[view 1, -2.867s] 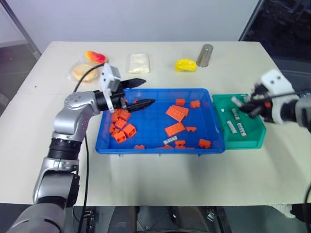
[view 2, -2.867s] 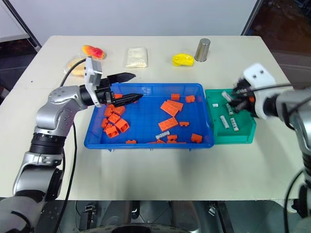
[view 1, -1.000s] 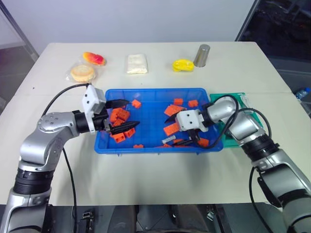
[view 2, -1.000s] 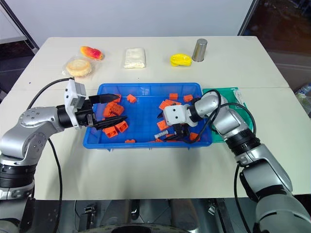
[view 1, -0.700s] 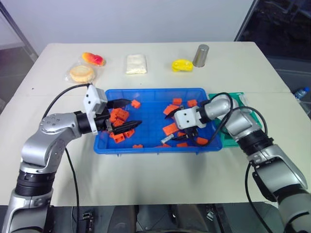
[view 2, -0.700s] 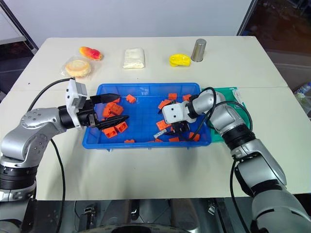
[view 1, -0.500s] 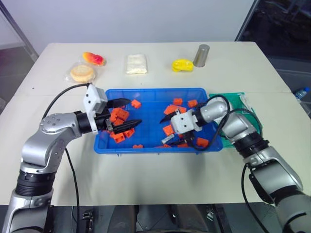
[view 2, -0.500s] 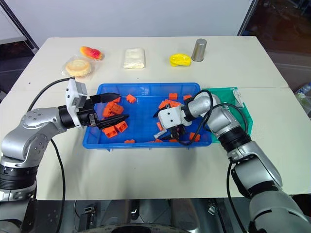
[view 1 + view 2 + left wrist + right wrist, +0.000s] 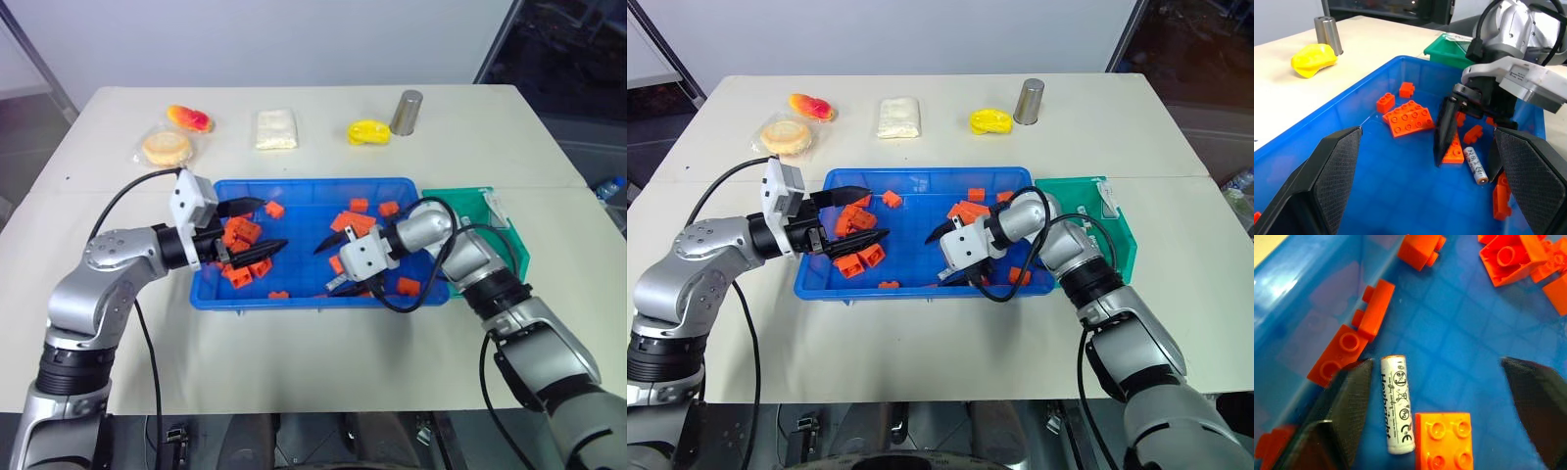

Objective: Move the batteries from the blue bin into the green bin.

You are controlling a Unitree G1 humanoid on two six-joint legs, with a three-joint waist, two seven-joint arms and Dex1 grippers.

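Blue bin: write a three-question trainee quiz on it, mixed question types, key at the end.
1. True or false: the battery lies on the floor of the blue bin.
2. Which gripper straddles it? A) left gripper B) right gripper
3. Fill in: the orange brick beside the battery shows ___ studs.

Key: 1 true; 2 B; 3 four.

The battery is visible between the right hand's fingers, and the green bin's [image 9: 472, 206] contents seem indistinct.
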